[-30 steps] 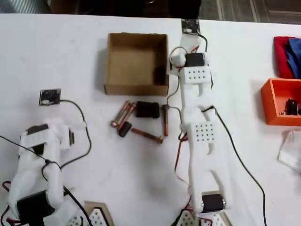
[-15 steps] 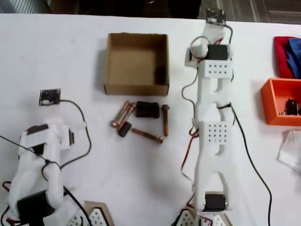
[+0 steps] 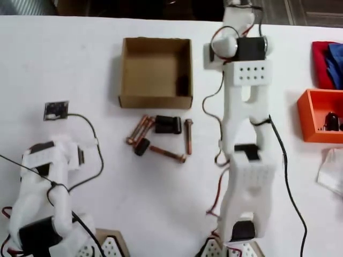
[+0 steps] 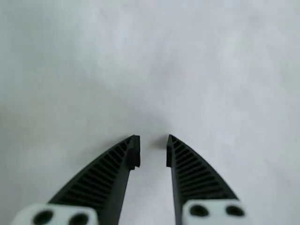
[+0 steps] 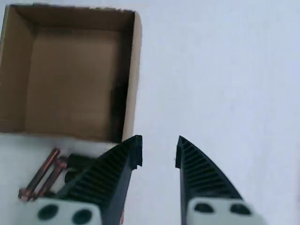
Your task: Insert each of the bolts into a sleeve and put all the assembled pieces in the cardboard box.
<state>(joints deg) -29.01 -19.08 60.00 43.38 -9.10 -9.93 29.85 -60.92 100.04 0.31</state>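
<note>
The white worktop (image 3: pixel 80 59) carries an open, square brown cardboard box (image 3: pixel 155 72) towards its far side. A dark patch sits against the box's right inner wall (whether it is a piece or a shadow cannot be told).

Just in front of the box lie the loose parts:
- A pair of copper-coloured bolts (image 3: pixel 139 128) lies side by side on a slant.
- A pair of black sleeves (image 3: pixel 168 125) rests just to their right.
- A single copper bolt (image 3: pixel 188 136) lies lengthwise beyond the sleeves.
- A smaller black sleeve (image 3: pixel 142 146) sits nearer the front.
- A fourth copper bolt (image 3: pixel 167 154) lies angled beside it.

The white right arm (image 3: pixel 244 107) stretches out to the worktop's far edge, to the right of the box. The right arm's jaws stand narrowly apart, holding nothing, over bare worktop beside the box (image 5: pixel 70 75). The paired bolts (image 5: pixel 42 180) show in that wrist view too.

The white left arm (image 3: pixel 45 182) is folded at the near left corner. The left arm's jaws are narrowly parted, empty, above plain worktop.

At the right edge stand an orange plastic bin (image 3: pixel 319 115) and a red and blue cloth (image 3: pixel 327 61).
</note>
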